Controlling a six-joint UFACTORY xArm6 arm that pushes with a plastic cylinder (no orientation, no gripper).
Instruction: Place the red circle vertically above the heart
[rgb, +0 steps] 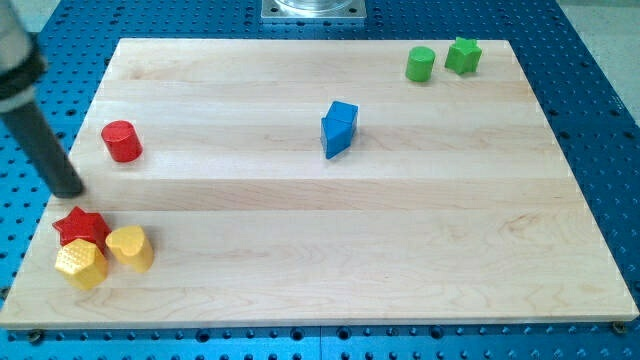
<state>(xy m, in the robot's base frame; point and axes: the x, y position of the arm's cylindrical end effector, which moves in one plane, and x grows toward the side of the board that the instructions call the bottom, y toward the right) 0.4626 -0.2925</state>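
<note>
The red circle stands near the board's left edge, in the upper half. The yellow heart lies at the lower left, almost straight below the red circle. My tip is at the board's left edge, to the lower left of the red circle and above the red star, touching neither. The dark rod rises from the tip toward the view's top left corner.
A yellow hexagon touches the red star and the heart at the lower left. A blue block stands near the centre. A green circle and a green star sit at the top right. The wooden board rests on a blue perforated table.
</note>
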